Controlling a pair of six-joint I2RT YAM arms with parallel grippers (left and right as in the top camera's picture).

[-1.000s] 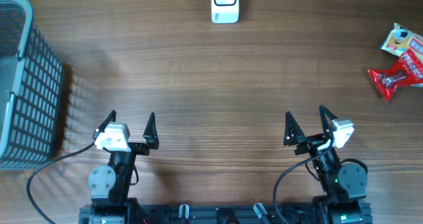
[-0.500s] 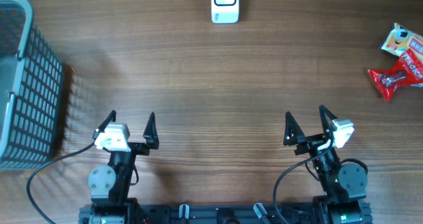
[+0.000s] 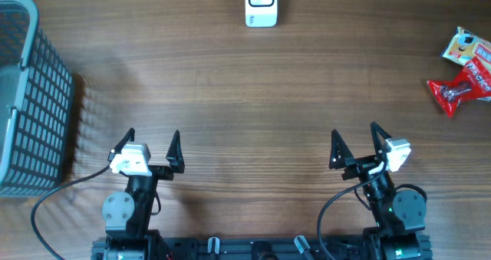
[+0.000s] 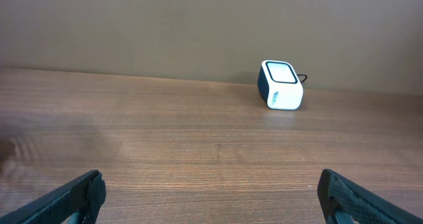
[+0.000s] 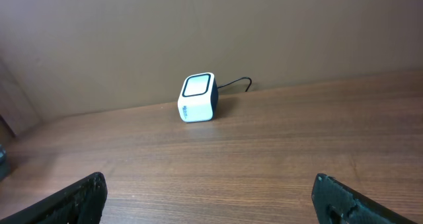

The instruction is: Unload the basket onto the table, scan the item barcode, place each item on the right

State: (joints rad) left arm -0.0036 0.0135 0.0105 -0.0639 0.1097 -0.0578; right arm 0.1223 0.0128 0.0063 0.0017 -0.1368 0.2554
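Both arms sat at the near edge of the wooden table. The left gripper and the right gripper stood spread wide, holding nothing. The white barcode scanner stood at the far edge, near the middle. The red snack packet lay at the right edge, touching a yellow packet, well apart from both grippers. A grey mesh basket stood at the left.

Table: mid-brown wood with fine lengthwise grain. Scanner: white shell, dark navy sides, black cable; basket: grey-blue, open square-grid mesh. Red packet: glossy red with white print; the yellow-and-white packet beside it has red lettering; left gripper and right gripper: black fingers, white housings.
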